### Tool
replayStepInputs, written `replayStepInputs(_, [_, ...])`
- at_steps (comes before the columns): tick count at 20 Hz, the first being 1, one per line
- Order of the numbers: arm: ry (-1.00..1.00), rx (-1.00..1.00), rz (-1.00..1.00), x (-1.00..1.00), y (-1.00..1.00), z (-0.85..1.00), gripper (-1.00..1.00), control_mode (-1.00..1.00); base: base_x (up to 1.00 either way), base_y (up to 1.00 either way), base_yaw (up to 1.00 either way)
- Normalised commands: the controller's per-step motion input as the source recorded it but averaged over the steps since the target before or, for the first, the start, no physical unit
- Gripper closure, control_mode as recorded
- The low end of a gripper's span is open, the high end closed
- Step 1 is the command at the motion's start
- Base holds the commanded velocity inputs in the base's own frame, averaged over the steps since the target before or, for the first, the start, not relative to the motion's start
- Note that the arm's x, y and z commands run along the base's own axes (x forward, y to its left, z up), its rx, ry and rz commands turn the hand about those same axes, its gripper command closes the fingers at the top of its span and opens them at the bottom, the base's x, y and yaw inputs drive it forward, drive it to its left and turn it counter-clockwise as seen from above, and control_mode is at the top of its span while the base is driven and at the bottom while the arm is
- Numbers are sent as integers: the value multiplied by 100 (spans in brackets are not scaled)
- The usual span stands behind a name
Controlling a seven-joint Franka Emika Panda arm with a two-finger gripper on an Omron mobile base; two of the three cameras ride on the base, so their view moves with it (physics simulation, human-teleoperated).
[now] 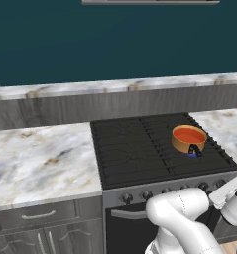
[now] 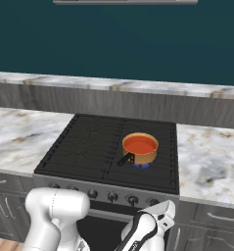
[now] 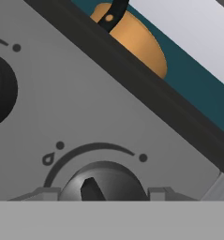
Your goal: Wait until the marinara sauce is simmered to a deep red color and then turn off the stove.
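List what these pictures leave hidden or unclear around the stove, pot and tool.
- Tool fingertips: in the hand view the bottom edge cuts them off at the knob; their grip on it is unclear.
- Pot: hand view, the stove's dark rim hides its lower part, and the sauce inside is out of sight.
- Flame: right base view, mostly under the pot.
- Knob markings: both base views, too small.

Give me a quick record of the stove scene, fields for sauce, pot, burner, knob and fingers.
sauce: smooth orange-red marinara sauce filling the pot
pot: small round copper-tan pot with short dark handle, on the right side of the wide black gas stove
burner: blue flame showing under the pot
knob: round dark grey knob on the grey steel front, right before the hand camera
fingers: open, on either side of that knob; contact cannot be told
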Motion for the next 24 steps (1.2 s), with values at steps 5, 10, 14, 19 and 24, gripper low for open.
replayStepInputs(5, [0,0,0,0,0,0,100,-100,0,0,0])
replayStepInputs(10, [0,0,0,0,0,0,100,-100,0,0,0])
replayStepInputs(14, [0,0,0,0,0,0,100,-100,0,0,0])
replayStepInputs(19, [0,0,0,0,0,0,100,-100,0,0,0])
replayStepInputs(24, [0,0,0,0,0,0,100,-100,0,0,0])
